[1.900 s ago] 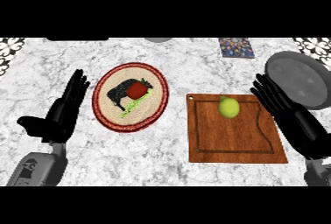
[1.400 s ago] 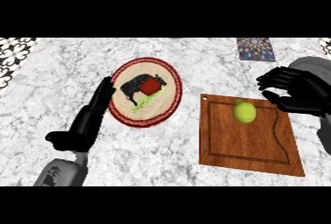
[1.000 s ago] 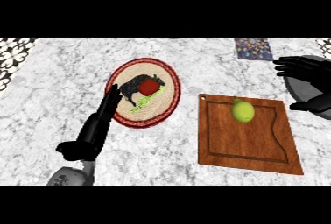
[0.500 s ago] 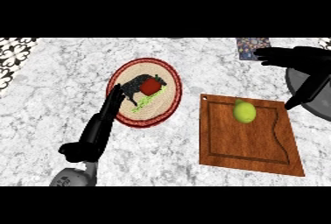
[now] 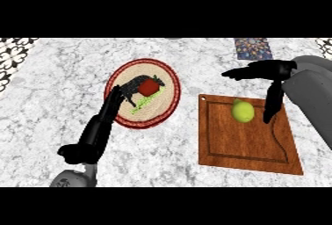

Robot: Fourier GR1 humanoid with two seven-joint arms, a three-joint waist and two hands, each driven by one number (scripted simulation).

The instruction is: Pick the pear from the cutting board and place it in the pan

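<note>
right hand (image 5: pixel 276 70) spread wide over pear (image 5: pixel 242 110) on cutting board (image 5: pixel 240 147)
left hand (image 5: pixel 97 129) is held on its side, fingers straight, at the plate (image 5: pixel 171 100) edge.

White, grey-veined marble counter (image 5: pixel 52 110) fills whole view. Black-and-white patterned band (image 5: pixel 13 55) at far corner, well beyond left robot hand (image 5: pixel 97 132), off to its left. Second patterned band (image 5: pixel 324 41) barely shows at opposite far corner, beyond right robot hand (image 5: pixel 276 70). Dark patterned square (image 5: pixel 254 48) flat on counter, just beyond right robot hand. Light even, soft; shadows faint.
</note>
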